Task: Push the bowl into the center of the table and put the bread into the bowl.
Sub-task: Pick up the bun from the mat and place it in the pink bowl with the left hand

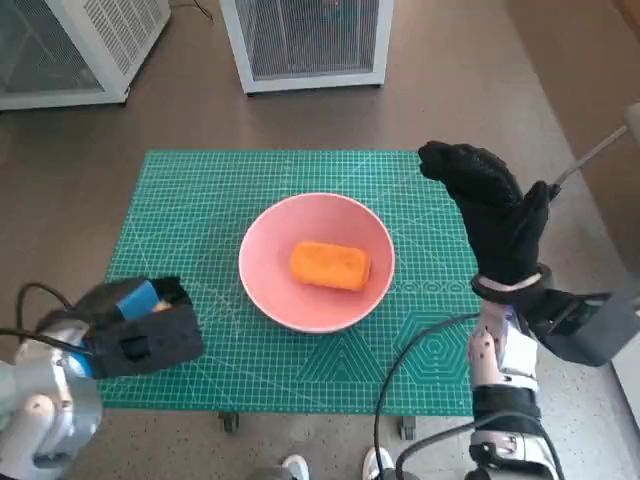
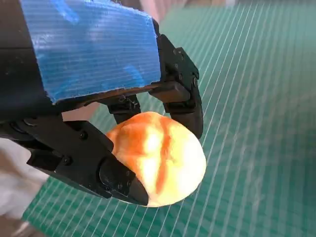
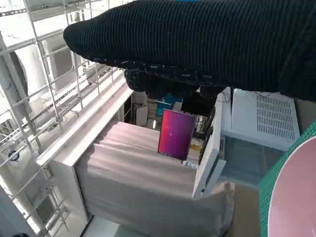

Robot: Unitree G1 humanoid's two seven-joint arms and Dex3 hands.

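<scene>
Bowl (image 1: 262, 240) sat mid-surface (image 1: 180, 200), loaf (image 1: 330, 265) inside. Left robot hand (image 1: 140, 335) clamped a roll (image 2: 158, 158) near the front-left corner, likely bound for the bowl. Right robot hand (image 1: 495, 215) spread, empty.

The left robot hand (image 1: 140, 325) hangs low at the near left corner with its black fingers (image 2: 116, 180) curled around a round orange object, while the gloved right robot hand (image 1: 492, 205) is raised, fingers extended and empty.

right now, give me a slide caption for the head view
Bread lies in the pink bowl at mid-table, the right robot hand open beside it.
</scene>
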